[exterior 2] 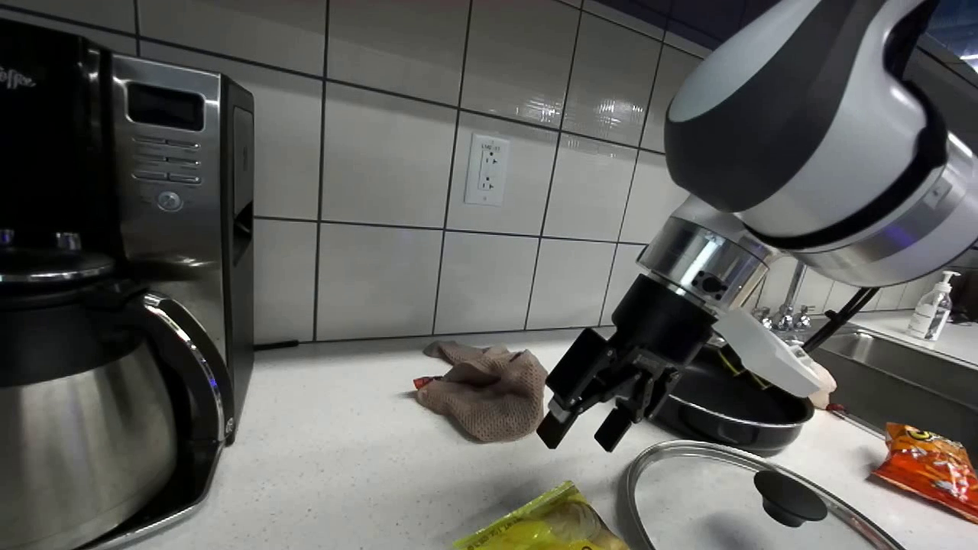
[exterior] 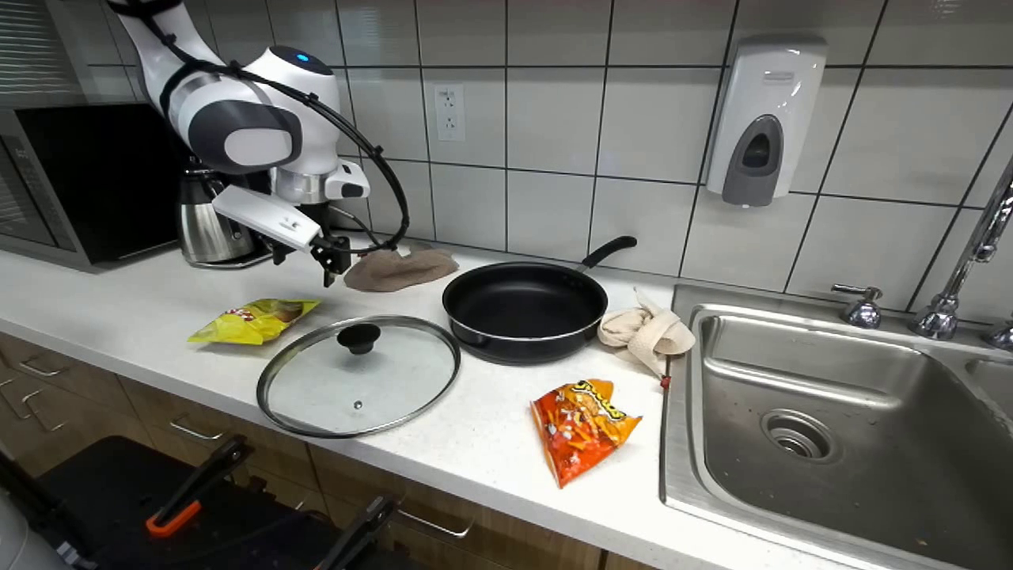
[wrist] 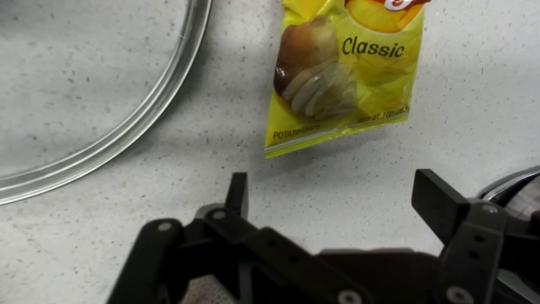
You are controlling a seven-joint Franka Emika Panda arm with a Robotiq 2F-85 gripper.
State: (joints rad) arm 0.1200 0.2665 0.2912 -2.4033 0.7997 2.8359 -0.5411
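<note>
the black 2-fingered gripper [wrist: 331, 183] hangs empty, fingers parted, in the wrist view's lower half; the shiny yellow plastic chip bag [wrist: 348, 80] lies at upper centre-right, the round clear-glass lid [wrist: 97, 84] at upper left, probably rim-down for steadiness.

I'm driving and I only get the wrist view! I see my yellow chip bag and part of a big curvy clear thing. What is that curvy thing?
Observer: It's a round glass lid, and there's a black knob on top.
Operator: Oh! Is there any snack besides my yellow chip bag?
Observer: Yes, an orange-and-red snack bag lies near the sink.
Operator: Ooh! And is my gripper touching the counter?
Observer: No, in an exterior view its fingers hang above the counter, spread apart with nothing between them.
</note>
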